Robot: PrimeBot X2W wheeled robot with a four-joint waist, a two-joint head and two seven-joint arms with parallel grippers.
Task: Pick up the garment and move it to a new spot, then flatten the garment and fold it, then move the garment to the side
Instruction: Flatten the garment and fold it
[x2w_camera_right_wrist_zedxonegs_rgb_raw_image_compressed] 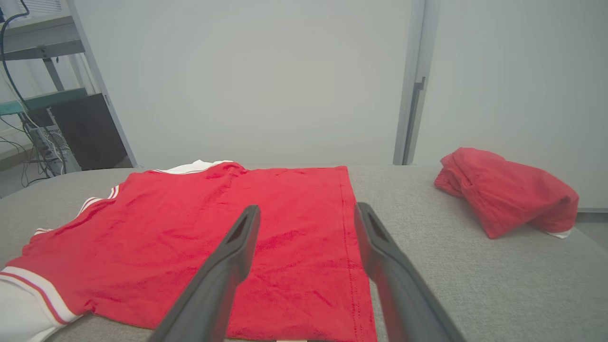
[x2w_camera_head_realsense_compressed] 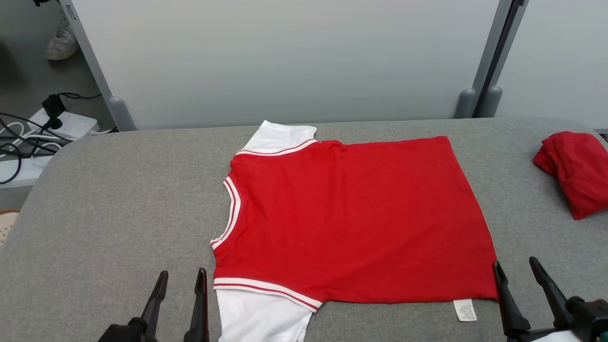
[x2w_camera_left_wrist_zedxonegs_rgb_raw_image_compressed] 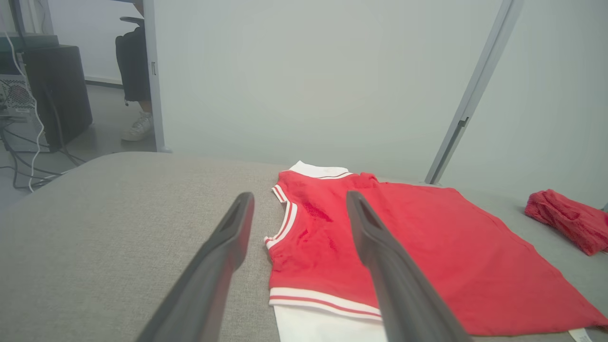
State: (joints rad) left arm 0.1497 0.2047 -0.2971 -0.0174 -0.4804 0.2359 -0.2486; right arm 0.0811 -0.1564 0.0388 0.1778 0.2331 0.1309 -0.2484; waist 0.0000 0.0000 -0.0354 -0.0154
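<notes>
Two end effectors frame a red garment [x2w_camera_head_realsense_compressed: 351, 218] that lies spread flat near the middle of the grey padded table [x2w_camera_head_realsense_compressed: 118, 199]. Its neckline faces the robot's left and its hem the robot's right. One white sleeve [x2w_camera_head_realsense_compressed: 261, 316] reaches toward the robot at the near edge and the other white sleeve [x2w_camera_head_realsense_compressed: 278, 135] points toward the far edge. Red-and-white striped trim runs along the collar and both shoulder seams. A small white care label [x2w_camera_head_realsense_compressed: 464, 309] sticks out from under the near corner of the hem. The left end effector [x2w_camera_head_realsense_compressed: 183, 273] sits at the lower left, just beside the near sleeve. Its two dark fingers are spread apart and hold nothing. In the left wrist view, one finger lies over bare table and the other over the red cloth near the shoulder. The right end effector [x2w_camera_head_realsense_compressed: 515, 262] sits at the lower right by the hem's near corner, its fingers likewise spread and empty. In the right wrist view, they straddle the hem edge, one over cloth and one over table. A second red garment [x2w_camera_head_realsense_compressed: 574, 171] lies bunched at the table's far right, well apart from the flat one. Behind the table stands a pale partition [x2w_camera_head_realsense_compressed: 285, 57], with a white power strip [x2w_camera_head_realsense_compressed: 66, 123] and a shoe [x2w_camera_head_realsense_compressed: 61, 42] on the floor to the left.
</notes>
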